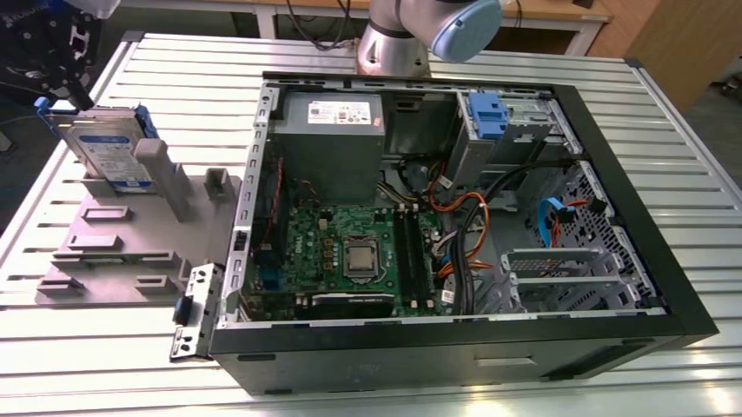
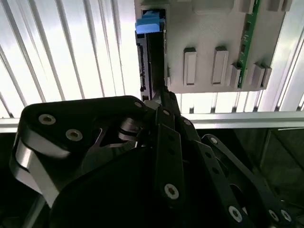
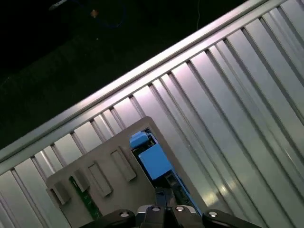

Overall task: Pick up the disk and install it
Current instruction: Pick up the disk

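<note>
A ribbed metal bench is seen across the exterior view, and an open computer case is laid on it from the middle to the exterior view's right, its green motherboard exposed. A grey fixture is placed just beside the case, on the exterior view's left. The disk is stood upright on edge in that fixture, at the upper left of the frame, well apart from the drive bays inside the case. The gripper is positioned at the disk's upper end. In both wrist views the disk is seen edge-on with its blue carrier, and the gripper is set against its near end. The fingers are drawn close together, with nothing between them.
</note>
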{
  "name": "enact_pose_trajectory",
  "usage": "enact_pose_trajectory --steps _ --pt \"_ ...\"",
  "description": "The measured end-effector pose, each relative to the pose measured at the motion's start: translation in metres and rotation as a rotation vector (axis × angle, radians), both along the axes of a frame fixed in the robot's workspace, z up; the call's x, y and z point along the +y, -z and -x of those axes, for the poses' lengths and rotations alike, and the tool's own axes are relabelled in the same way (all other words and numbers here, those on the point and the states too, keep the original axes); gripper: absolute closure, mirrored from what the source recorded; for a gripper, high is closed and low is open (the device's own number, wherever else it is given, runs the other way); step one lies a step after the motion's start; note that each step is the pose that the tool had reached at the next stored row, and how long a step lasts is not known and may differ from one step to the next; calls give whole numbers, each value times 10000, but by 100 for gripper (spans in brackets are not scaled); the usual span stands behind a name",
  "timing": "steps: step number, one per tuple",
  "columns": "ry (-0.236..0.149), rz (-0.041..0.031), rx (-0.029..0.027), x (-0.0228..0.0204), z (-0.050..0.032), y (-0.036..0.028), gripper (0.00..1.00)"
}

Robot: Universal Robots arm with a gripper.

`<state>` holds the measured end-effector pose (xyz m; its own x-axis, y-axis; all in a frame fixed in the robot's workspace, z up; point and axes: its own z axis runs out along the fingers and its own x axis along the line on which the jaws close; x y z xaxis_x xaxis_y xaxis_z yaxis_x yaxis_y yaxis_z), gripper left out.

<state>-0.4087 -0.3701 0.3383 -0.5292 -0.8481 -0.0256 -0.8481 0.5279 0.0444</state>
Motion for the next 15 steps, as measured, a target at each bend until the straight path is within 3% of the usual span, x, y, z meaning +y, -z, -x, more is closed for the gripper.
enact_pose_trajectory --steps 15 --pt "-2721 -1 0 0 0 32 89"
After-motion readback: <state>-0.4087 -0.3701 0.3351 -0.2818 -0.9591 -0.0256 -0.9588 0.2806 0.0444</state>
